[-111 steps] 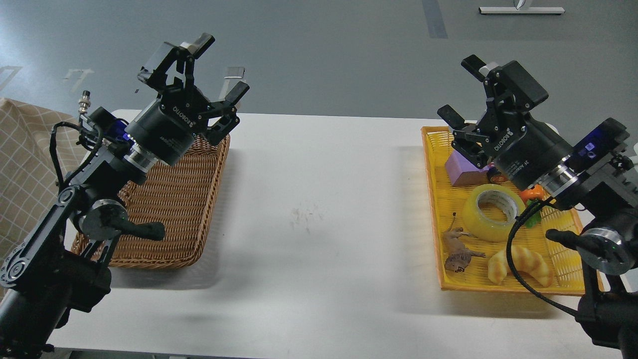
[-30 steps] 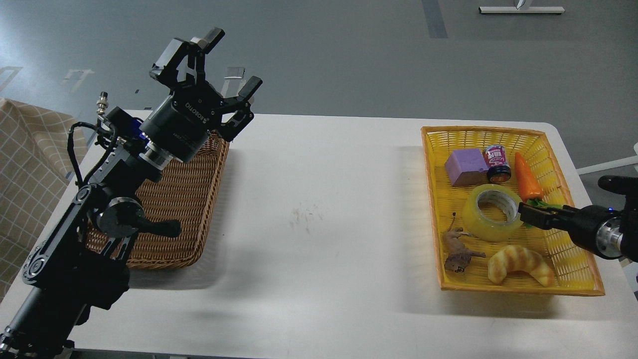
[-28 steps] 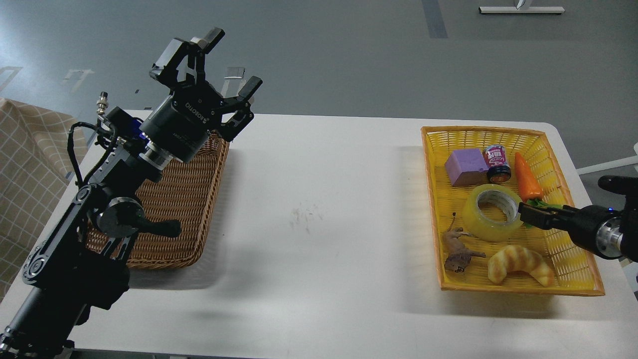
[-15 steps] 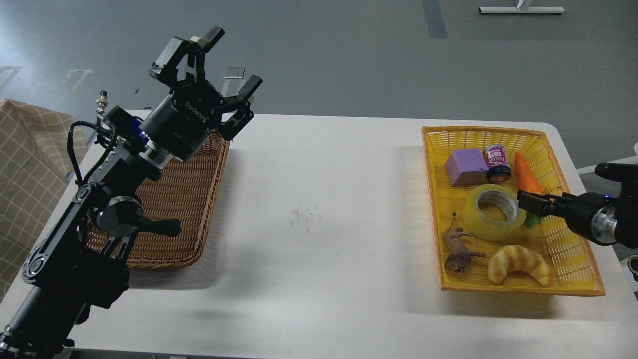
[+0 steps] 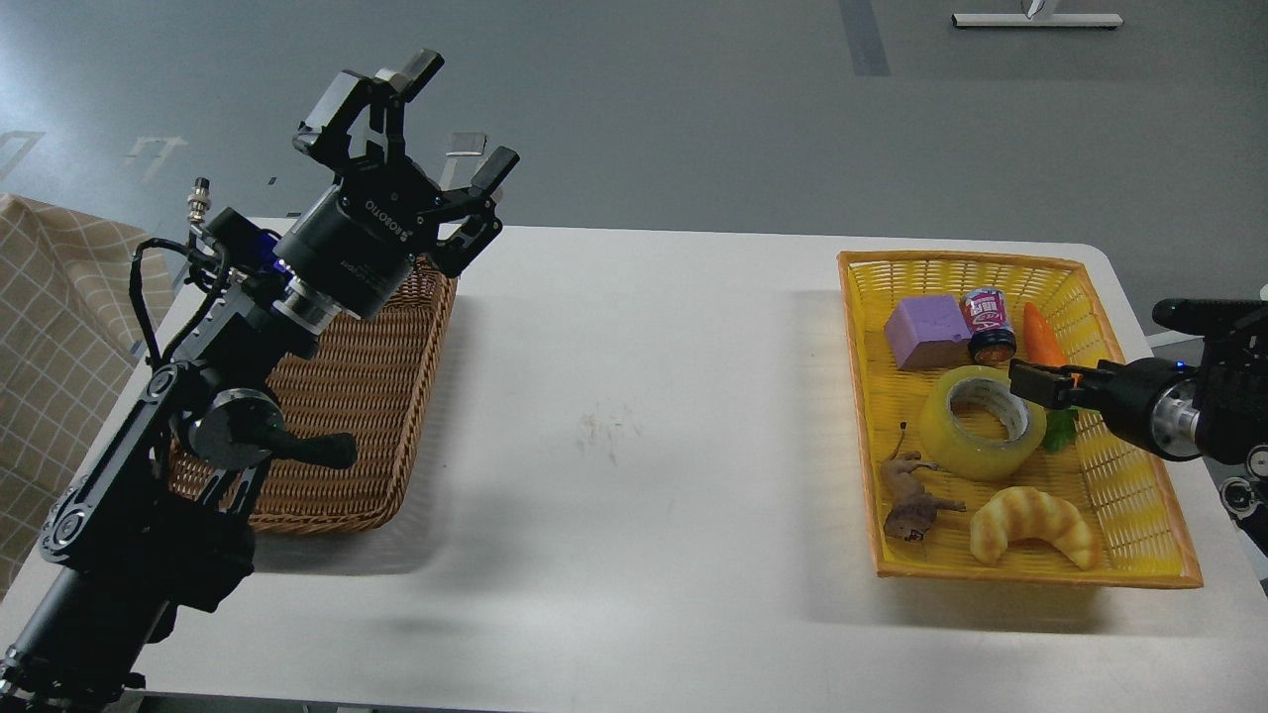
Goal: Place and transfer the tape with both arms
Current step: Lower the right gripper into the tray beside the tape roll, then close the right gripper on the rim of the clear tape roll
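The tape [image 5: 979, 423], a translucent yellow roll with a grey-white core, lies flat in the yellow basket [image 5: 953, 260] at the right. My right gripper [image 5: 1030, 382] comes in low from the right edge, and its dark tip is at the roll's upper right rim. It is seen edge-on, so its fingers cannot be told apart, nor whether it touches the roll. My left gripper [image 5: 456, 116] is raised above the far corner of the wicker basket [image 5: 347, 406], open and empty.
The yellow basket also holds a purple block [image 5: 926, 332], a small can [image 5: 989, 322], a toy carrot [image 5: 1040, 337], a croissant toy [image 5: 1035, 525] and a toy animal [image 5: 911, 500]. A checked cloth [image 5: 50, 317] hangs at the far left. White table [image 5: 634, 416].
My right arm swung down out of the raised pose, uncovering the basket. Over the last second its tip moved from the roll's right side to its upper right rim. The left arm shifted slightly.
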Robot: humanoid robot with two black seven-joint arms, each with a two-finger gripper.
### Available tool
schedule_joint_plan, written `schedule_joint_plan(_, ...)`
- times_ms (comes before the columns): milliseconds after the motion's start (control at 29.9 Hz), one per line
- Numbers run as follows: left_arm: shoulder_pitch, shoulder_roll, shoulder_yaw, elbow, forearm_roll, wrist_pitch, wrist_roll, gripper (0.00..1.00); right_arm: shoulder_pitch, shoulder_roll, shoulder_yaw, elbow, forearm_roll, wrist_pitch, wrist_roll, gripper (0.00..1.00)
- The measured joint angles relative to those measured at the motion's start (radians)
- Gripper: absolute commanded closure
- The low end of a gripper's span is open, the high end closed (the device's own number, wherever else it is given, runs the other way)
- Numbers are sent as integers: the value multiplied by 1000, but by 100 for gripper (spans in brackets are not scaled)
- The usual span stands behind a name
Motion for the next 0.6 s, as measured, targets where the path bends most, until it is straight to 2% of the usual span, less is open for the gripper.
schedule_joint_plan(602, 4, -2, -10, 2, -7, 0, 0, 2, -9, 23, -34, 2, -24, 4, 0, 2)
